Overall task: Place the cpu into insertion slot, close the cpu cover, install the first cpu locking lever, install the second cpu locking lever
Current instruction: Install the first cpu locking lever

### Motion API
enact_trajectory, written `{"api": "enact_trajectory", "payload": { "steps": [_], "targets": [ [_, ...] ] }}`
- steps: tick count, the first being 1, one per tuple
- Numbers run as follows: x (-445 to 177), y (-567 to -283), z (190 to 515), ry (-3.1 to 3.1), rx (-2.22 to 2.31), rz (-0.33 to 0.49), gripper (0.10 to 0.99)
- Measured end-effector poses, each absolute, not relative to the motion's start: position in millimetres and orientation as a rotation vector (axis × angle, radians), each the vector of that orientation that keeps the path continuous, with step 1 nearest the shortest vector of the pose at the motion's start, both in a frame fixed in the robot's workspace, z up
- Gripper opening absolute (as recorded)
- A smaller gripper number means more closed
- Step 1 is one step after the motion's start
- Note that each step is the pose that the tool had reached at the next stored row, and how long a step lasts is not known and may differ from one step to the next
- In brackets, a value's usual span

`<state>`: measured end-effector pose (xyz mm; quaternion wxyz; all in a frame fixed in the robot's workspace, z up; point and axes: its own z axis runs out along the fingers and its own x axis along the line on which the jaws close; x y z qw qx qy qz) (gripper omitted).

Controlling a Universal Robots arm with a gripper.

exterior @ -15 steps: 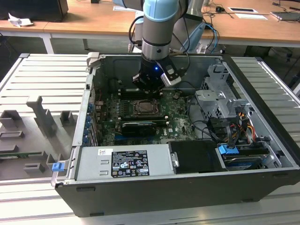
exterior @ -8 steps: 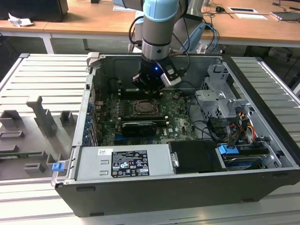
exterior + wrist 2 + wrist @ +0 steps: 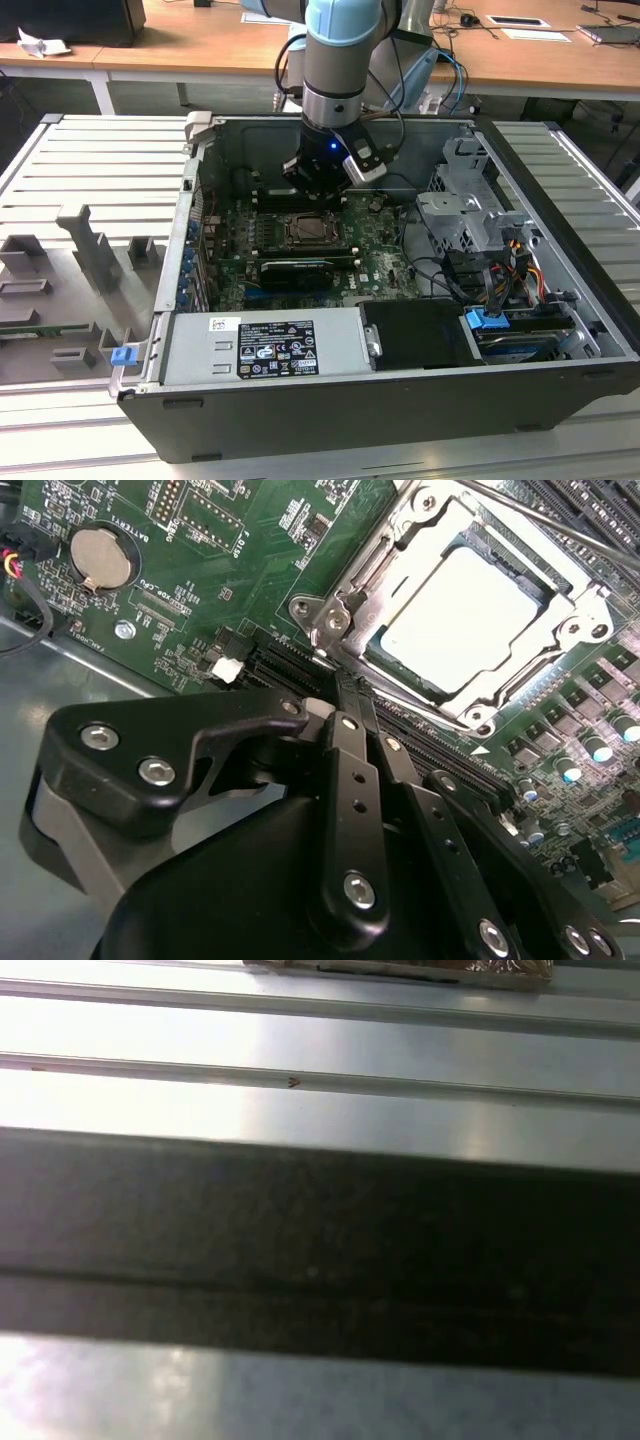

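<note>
The cpu (image 3: 462, 615) lies in the insertion slot (image 3: 395, 665) at the upper right of the second wrist view, with the cpu cover (image 3: 440, 535) framing it. The pincer (image 3: 340, 695), closed and empty, hangs just beside the cover's corner above the green board (image 3: 230, 560). In the exterior view it sits mid-frame inside the open computer case (image 3: 330, 400).

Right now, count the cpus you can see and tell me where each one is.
1. The cpu lies in the insertion slot, framed by the cpu cover. Others may be hidden behind the gripper.
</note>
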<state>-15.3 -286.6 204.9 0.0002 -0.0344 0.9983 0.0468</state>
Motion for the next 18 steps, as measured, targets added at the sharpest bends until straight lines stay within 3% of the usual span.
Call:
{"api": "enact_trajectory", "payload": {
  "steps": [18],
  "targets": [
    [-15.3, -286.4, 204.7, 3.137, -0.108, 0.126, 0.106]
  ]
}}
